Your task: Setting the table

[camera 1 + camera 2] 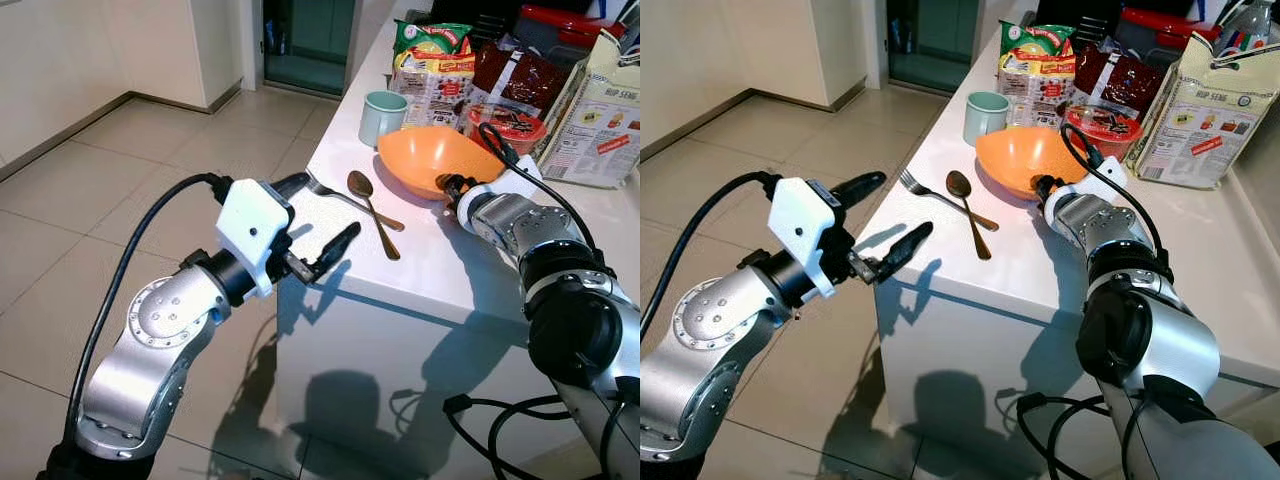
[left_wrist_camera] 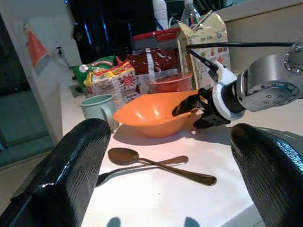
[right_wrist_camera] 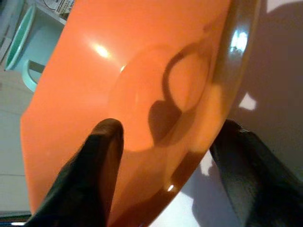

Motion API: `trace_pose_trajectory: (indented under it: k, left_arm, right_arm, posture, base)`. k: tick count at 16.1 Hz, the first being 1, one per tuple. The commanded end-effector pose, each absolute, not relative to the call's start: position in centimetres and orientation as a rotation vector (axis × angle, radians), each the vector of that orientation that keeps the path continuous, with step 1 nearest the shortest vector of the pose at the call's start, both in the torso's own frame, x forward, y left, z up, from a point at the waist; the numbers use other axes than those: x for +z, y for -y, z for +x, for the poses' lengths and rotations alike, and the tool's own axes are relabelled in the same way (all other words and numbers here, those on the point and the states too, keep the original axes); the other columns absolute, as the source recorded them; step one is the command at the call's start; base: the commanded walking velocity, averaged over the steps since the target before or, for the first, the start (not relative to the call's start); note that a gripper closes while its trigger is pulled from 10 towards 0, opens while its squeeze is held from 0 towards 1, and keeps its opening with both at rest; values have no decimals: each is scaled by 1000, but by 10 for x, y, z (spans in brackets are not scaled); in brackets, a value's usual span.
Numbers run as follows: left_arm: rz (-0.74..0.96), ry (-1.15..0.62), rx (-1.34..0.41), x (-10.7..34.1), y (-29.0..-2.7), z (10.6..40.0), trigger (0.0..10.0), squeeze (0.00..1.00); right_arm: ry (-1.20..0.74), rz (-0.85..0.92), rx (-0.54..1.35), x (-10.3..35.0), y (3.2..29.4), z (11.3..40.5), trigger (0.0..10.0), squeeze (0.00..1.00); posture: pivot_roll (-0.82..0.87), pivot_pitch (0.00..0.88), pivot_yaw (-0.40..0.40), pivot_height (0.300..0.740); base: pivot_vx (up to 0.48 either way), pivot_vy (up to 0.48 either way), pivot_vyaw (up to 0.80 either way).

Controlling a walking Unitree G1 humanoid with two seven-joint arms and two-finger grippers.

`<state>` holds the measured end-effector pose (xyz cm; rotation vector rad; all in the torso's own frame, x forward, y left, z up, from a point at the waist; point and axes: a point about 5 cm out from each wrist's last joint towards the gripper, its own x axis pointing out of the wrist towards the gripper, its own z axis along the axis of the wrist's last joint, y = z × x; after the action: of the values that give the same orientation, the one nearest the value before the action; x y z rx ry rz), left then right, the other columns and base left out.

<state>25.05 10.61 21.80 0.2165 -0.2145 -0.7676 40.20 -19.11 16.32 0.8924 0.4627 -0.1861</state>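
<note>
Orange plastic bowl (image 1: 432, 158), rim between the right claw's open fingers and tilted on the white worktop (image 1: 420, 262), could slip; left claw (image 1: 318, 222) hangs open.

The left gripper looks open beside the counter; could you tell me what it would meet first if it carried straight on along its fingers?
Most likely something beyond the spoon and fork, which lie crossed on the counter below the line of the open left gripper. The orange bowl sits behind them. Depth is hard to judge.

Snack packets (image 1: 432, 62), a carton (image 1: 603, 110) and a red tub (image 1: 508, 127) crowd the counter's back. Beige tiles (image 1: 120, 190) cover the floor.
</note>
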Motion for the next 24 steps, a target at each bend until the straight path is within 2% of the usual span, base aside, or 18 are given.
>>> trace_pose_trajectory:
  k: [1, 18, 24]
  left_arm:
    - [219, 216, -794, 219, -103, 248, 10000, 0]
    - [211, 197, -815, 219, -102, 247, 10000, 0]
    - [194, 235, -705, 221, -107, 255, 10000, 0]
  right_arm:
    - [-451, 913, -187, 170, 192, 404, 0, 0]
    - [-455, 1013, -197, 171, 195, 403, 0, 0]
    - [-395, 986, -163, 189, 216, 400, 0, 0]
  posture:
    - [116, 0, -86, 740]
    - [115, 0, -81, 740]
    - [98, 0, -71, 740]
  base:
    - [0, 0, 0]
    - [0, 0, 0]
    - [0, 0, 0]
